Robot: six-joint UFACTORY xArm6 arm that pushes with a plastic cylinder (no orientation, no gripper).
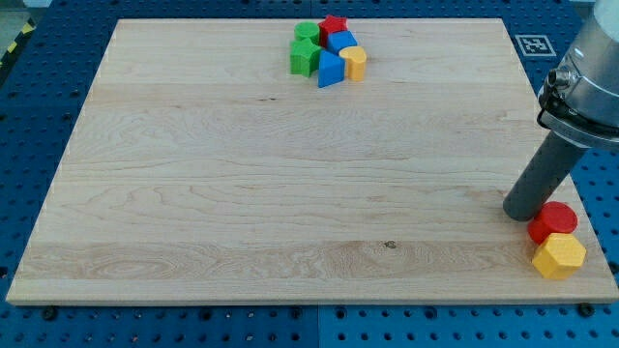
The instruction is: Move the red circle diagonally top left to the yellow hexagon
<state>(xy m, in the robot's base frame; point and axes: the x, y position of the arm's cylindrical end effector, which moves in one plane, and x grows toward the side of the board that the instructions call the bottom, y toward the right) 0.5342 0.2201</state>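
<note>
The red circle (552, 221) lies near the board's bottom right corner. The yellow hexagon (559, 256) touches it just below and slightly right. My tip (523, 210) rests on the board against the red circle's upper left side. The dark rod rises from there toward the view's upper right.
A cluster of blocks sits at the top centre: a red star (334, 26), two green blocks (306, 50), a blue block (341, 42), a blue triangle-like block (330, 70) and a yellow block (354, 63). The wooden board (242, 174) ends close to the right of the yellow hexagon.
</note>
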